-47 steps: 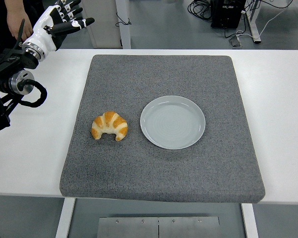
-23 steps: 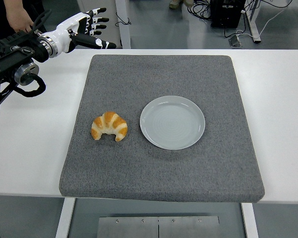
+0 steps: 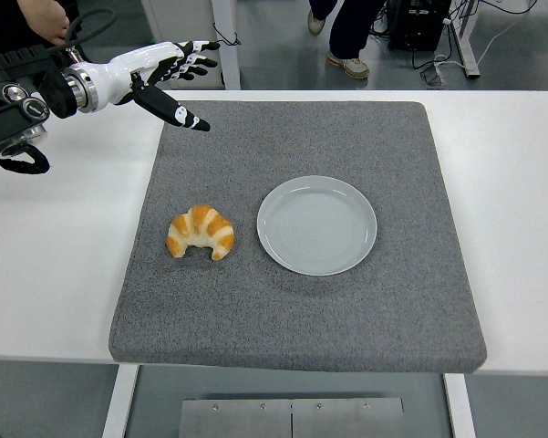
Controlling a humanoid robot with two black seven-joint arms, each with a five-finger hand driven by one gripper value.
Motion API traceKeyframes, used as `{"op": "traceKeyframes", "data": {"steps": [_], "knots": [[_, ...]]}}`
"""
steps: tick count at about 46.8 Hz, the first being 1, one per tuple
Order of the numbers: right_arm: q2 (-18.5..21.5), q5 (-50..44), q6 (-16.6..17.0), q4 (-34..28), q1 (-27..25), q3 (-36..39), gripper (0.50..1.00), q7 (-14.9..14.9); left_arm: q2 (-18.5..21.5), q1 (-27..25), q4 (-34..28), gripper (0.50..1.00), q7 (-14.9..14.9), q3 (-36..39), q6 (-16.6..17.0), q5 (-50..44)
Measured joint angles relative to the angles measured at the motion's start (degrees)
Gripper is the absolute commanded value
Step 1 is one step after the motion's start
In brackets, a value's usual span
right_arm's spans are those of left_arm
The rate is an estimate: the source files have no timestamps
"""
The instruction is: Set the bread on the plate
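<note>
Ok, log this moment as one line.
left hand: open, above mat's far-left corner | croissant: on mat, untouched | plate: empty, right of croissant | right hand: not in view

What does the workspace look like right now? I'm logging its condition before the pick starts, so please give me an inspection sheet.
Surface: white table with a grey mat on it.
Job's things: croissant on the mat, left of the empty plate, apart from it.
Clutter: nothing seen.
Hands: left hand open, fingers spread, above the mat's far left corner, holding nothing; right hand not in view.
Cables: black cables on the floor beyond the table.
Surroundings: a person's legs at the top; another person's hand top left.
</note>
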Motion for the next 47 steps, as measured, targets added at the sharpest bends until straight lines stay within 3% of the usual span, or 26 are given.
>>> {"op": "traceKeyframes", "data": {"steps": [6,28,47], "knots": [[0.0,0.0,0.0,0.0,0.0,0.0,1.0,0.0,1.8,-0.2,-4.6,0.965,0.0,2.5,0.1,3.4],[0.0,0.0,0.0,0.0,0.0,0.0,1.0,0.0,3.9,-3.1,-11.4,0.963,-0.2,10.3,0.3,8.5],[0.0,0.0,0.0,0.0,0.0,0.0,1.0,0.0,7.8,-3.7,-17.3,0.96,-0.3,11.5,1.2,13.5]]}}
